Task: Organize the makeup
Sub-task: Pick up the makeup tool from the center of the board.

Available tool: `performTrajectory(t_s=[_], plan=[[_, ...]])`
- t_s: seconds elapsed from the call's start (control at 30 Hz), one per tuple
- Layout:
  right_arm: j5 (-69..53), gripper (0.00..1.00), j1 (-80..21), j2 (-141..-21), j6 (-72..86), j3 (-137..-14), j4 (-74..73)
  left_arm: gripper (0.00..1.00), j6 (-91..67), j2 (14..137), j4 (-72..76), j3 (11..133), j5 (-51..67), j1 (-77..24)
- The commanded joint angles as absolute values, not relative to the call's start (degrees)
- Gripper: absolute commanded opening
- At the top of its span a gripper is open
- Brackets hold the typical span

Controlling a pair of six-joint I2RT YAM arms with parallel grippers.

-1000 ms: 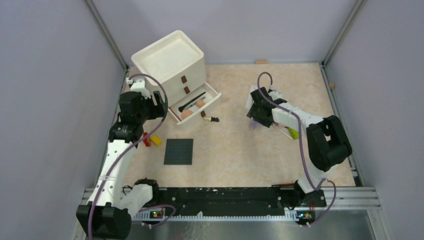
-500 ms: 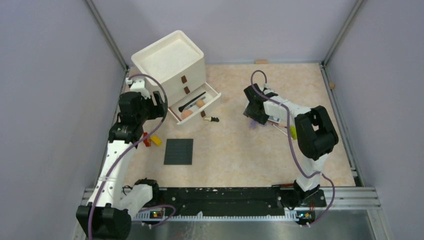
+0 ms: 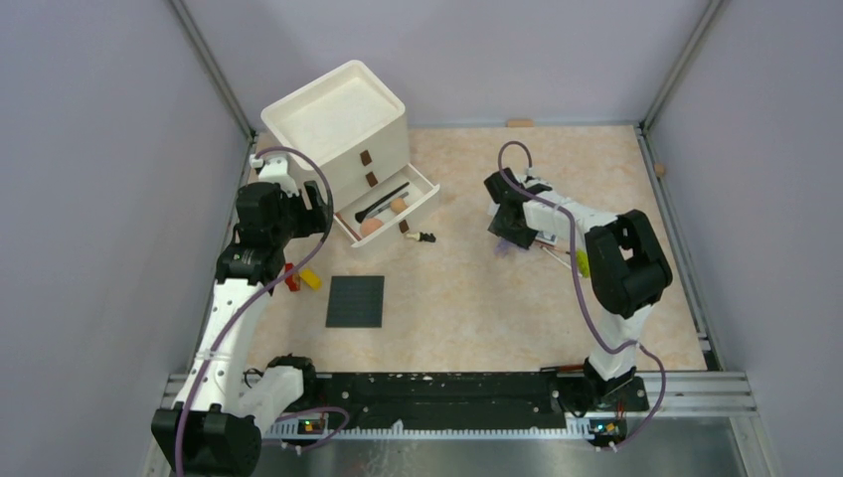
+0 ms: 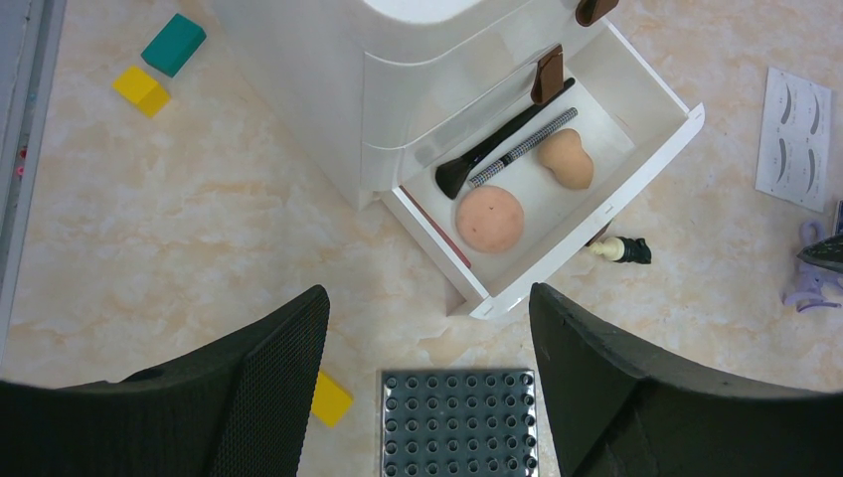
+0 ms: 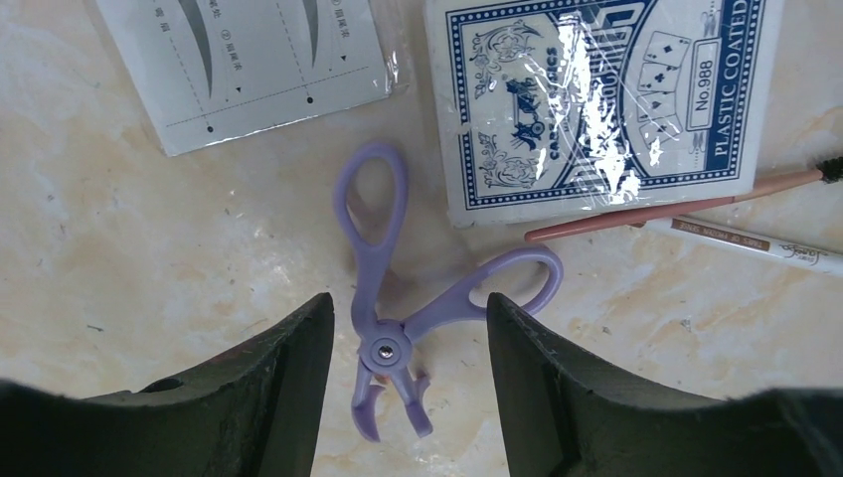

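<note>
Nearest, the left claw (image 4: 429, 293) hangs spread and empty beside the drawer unit. Just beyond, the open drawer (image 4: 557, 253) holds a dark brush (image 4: 502, 139) and a patterned pencil (image 4: 524, 148) side by side along its length, a round puff (image 4: 489, 218) and an egg-shaped sponge (image 4: 567, 159). On the table (image 5: 149, 248), the right claw (image 5: 408, 308) stands spread astride the purple eyelash curler (image 5: 383, 350), not touching it. The curler's long axis runs away from the wrist, loops far. Past it lie a white card (image 5: 249, 60) and a playing-card box (image 5: 596, 99)
</note>
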State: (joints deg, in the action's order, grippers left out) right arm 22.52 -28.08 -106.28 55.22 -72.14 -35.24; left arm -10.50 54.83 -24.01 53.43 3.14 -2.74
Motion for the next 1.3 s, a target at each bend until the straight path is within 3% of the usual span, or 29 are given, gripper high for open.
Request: performTrajectory(t_s=[0.0,0.47,0.9,1.07,1.2,1.27], plan=[[26.0,0.57,-29.4,-103.0,55.3,-75.6,-38.0,0.79,-9.9,53.9,-22.1,53.0,2.8,-3.0],[22.0,0.58,-30.8,-102.5,58.2,-72.7,-36.5,0.8,-9.9,53.7,-22.0,53.0,3.1,-3.0],[22.4,0.55,-30.8,-109.2,57.8,-74.7,-37.0,0.8,-9.8,53.5,-22.1,53.0,2.9,-3.0],[23.3,0.42,-30.8,-109.9,57.2,-74.8,-37.0,0.79,-9.8,53.6,-22.0,53.1,3.0,-3.0],[23.6,0.36,-30.8,-109.4,56.4,-73.9,-36.4,0.79,-9.8,53.6,-22.0,53.1,3.1,-3.0],[23.2,0.26,-30.8,-108.8,54.7,-73.2,-35.1,0.79,-9.8,53.6,-22.0,53.0,3.0,-3.0]])
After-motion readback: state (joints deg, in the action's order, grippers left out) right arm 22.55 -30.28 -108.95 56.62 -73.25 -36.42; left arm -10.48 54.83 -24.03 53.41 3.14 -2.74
